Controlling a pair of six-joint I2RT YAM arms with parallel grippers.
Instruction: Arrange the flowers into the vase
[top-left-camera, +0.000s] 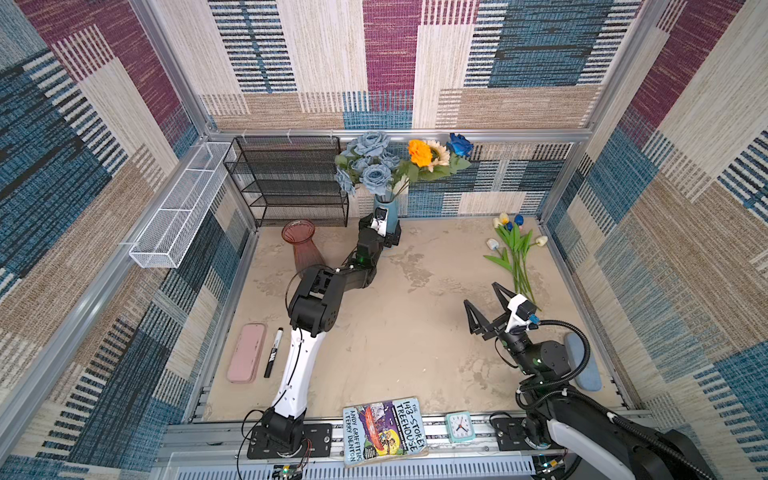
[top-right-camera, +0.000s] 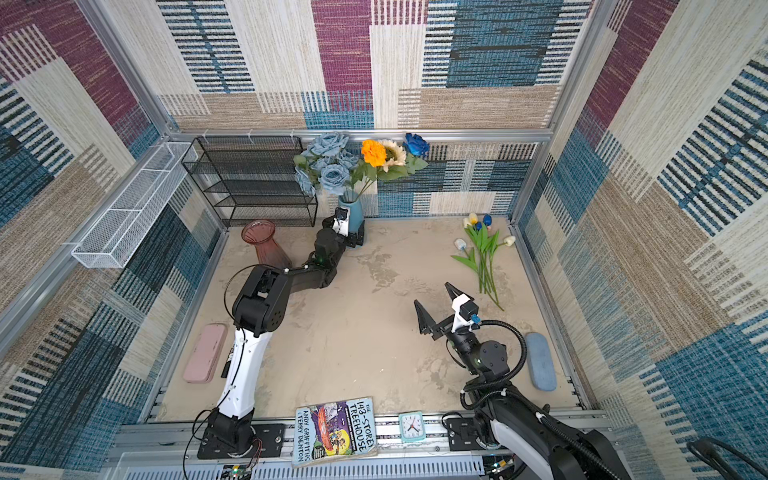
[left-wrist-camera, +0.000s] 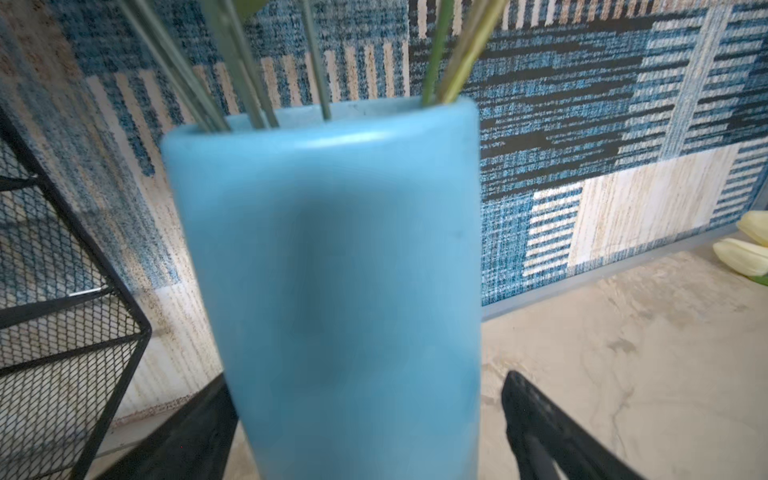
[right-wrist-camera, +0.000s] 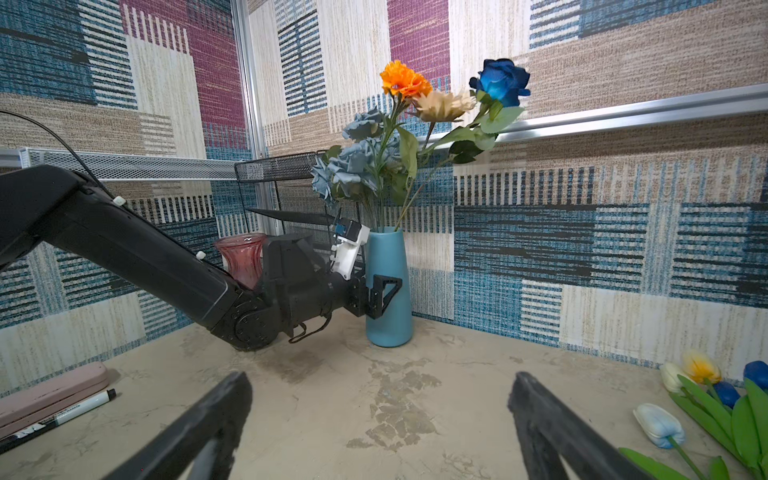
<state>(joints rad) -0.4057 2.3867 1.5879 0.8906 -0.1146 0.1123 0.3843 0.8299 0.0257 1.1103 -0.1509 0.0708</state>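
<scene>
A blue vase (top-left-camera: 391, 207) (right-wrist-camera: 388, 282) stands at the back wall and holds flowers: a dusty-blue rose bunch (top-left-camera: 370, 162), an orange marigold (top-left-camera: 419, 151), a cream sunflower (top-left-camera: 441, 154) and a deep-blue rose (top-left-camera: 459, 144). My left gripper (left-wrist-camera: 370, 382) is open astride the vase's lower body. One finger (left-wrist-camera: 540, 415) stands clear of the vase wall; the other is right beside the wall, and I cannot tell whether it touches. A bunch of small tulips (top-left-camera: 515, 245) (right-wrist-camera: 706, 403) lies on the table at the right. My right gripper (top-left-camera: 482, 295) (right-wrist-camera: 380, 378) hovers open and empty just in front of their stem ends.
A pink glass vase (top-left-camera: 299, 245) stands empty left of the left arm. Behind it is a black mesh shelf (top-left-camera: 286, 178), and a white wire basket (top-left-camera: 178, 208) hangs on the left wall. A pink case (top-left-camera: 246, 353), marker (top-left-camera: 273, 352), book (top-left-camera: 384, 430), clock (top-left-camera: 459, 427) and blue case (top-left-camera: 582, 361) lie near the front.
</scene>
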